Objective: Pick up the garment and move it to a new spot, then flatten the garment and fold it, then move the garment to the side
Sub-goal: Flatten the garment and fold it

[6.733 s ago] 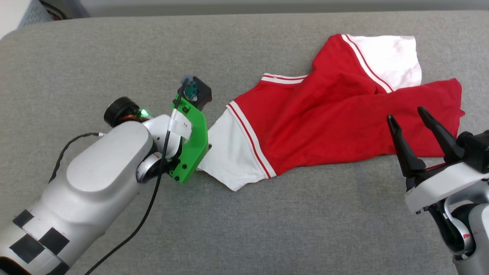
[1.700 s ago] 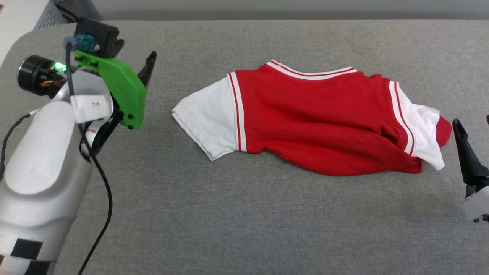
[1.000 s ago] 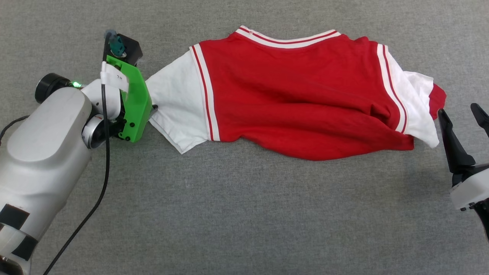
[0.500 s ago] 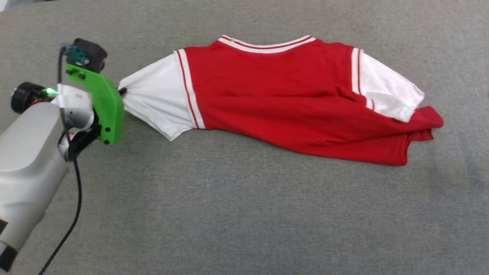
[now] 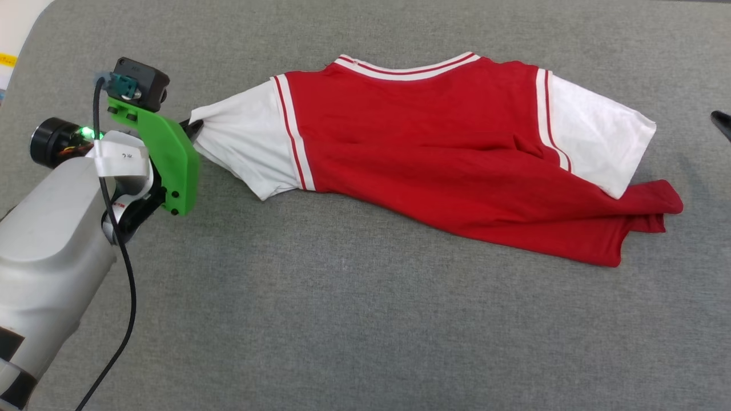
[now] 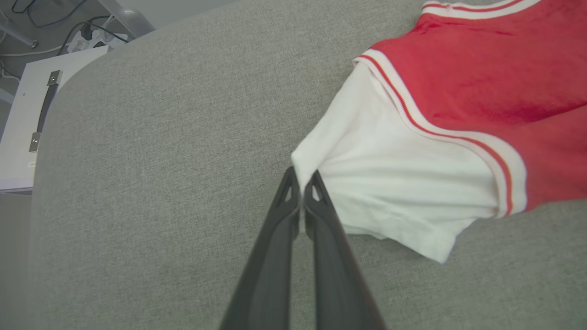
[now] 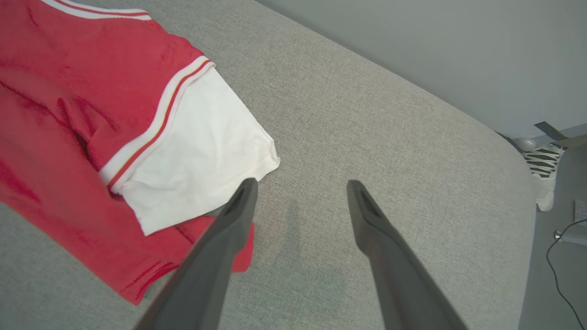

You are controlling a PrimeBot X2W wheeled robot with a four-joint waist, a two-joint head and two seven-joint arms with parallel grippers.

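Note:
The garment [image 5: 434, 154], red with white sleeves and striped trim, lies stretched across the grey surface, plain side up; no number shows. My left gripper [image 6: 300, 181] is shut on the tip of its left white sleeve [image 5: 245, 142], pulling that sleeve taut. The same gripper [image 5: 188, 127] sits at the left of the head view, mostly behind its green bracket. My right gripper [image 7: 300, 190] hangs open above bare cushion, just right of the other white sleeve [image 7: 192, 151], holding nothing. One dark fingertip [image 5: 721, 121] of it peeks in at the head view's right edge.
The grey fabric surface [image 5: 354, 319] spreads wide below the shirt. Its rounded corner [image 6: 69, 91] lies left of my left gripper, with a white cabinet [image 6: 27, 128] and cables beyond. Past the right edge [image 7: 527, 183] the floor holds cables and a striped object.
My left gripper has closed on the left sleeve. The right sleeve now lies spread flat over the red hem. A right fingertip has come into the head view's right edge; the camera shifted.

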